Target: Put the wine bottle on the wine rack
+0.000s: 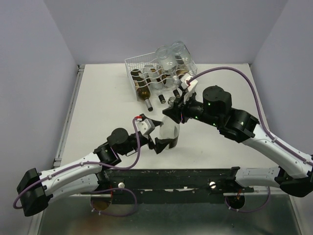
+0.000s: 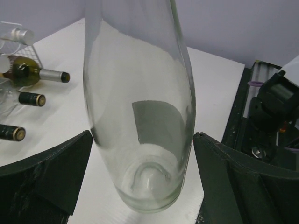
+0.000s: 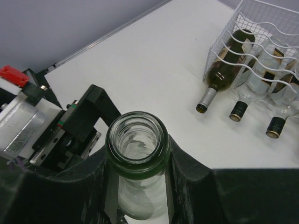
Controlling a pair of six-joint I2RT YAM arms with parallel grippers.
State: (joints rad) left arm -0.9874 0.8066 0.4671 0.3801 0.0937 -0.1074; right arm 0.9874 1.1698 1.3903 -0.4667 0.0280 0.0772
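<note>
Standing bottle (image 2: pixel 140 116): 1
Lying bottles (image 3: pixel 226 70): at least 4 with necks showing; those stacked above are too jumbled to count
Wire rack (image 3: pixel 254 11): 1
Robot arms (image 1: pixel 73 174): 2

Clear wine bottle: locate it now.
The clear wine bottle stands upright centre-front in the top view, neck in the right gripper, base inside the open left gripper.

The left arm (image 1: pixel 73 174) and right arm (image 1: pixel 281 147) have white shells with round black joint housings, and a purple cable (image 1: pixel 230 71) runs along each. The left gripper (image 1: pixel 166 142) has matte black fingers (image 2: pixel 46 172), a silver block (image 3: pixel 18 123) and a small red tab (image 3: pixel 10 74).
</note>
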